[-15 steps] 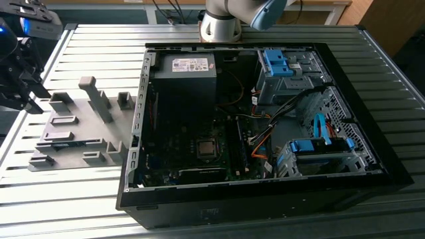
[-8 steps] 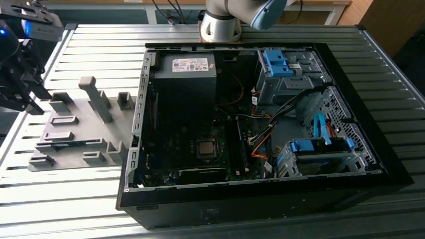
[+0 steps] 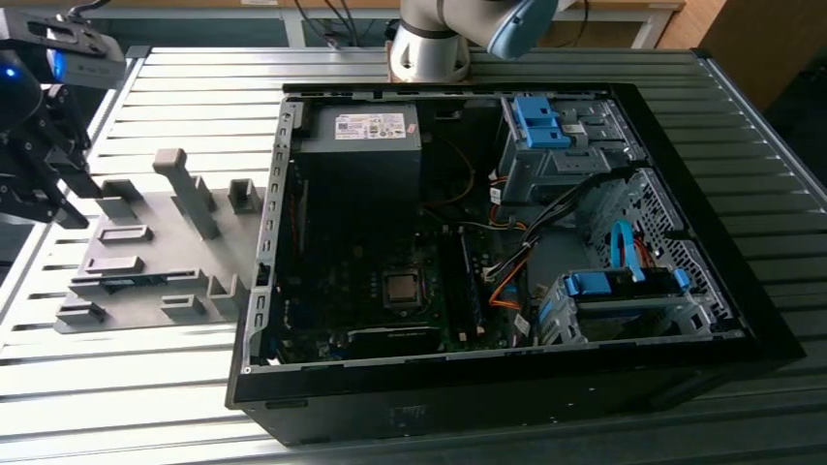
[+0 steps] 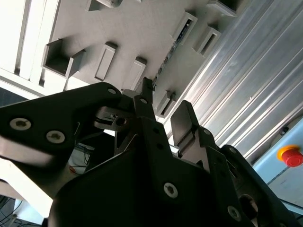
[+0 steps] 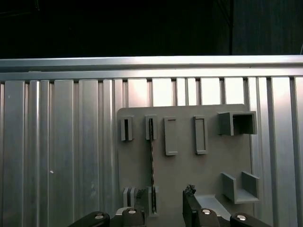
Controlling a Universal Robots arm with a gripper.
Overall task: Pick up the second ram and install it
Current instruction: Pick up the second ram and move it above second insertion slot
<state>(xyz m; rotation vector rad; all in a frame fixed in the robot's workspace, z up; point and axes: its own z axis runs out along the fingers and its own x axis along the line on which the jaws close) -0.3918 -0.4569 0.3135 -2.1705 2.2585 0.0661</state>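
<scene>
The second ram [image 5: 152, 161] is stood on its thin edge in the grey holder [image 5: 184, 170] on the tabletop [image 5: 61, 156], near the open, empty jaws. It is likely light, stiff and easily broken, so its middle should be pinched gently.

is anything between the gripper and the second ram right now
Nothing visible does. In the first wrist view the open gripper hangs above the gray fixture plate, where the second ram stands on edge in its slots, uncovered.
</scene>
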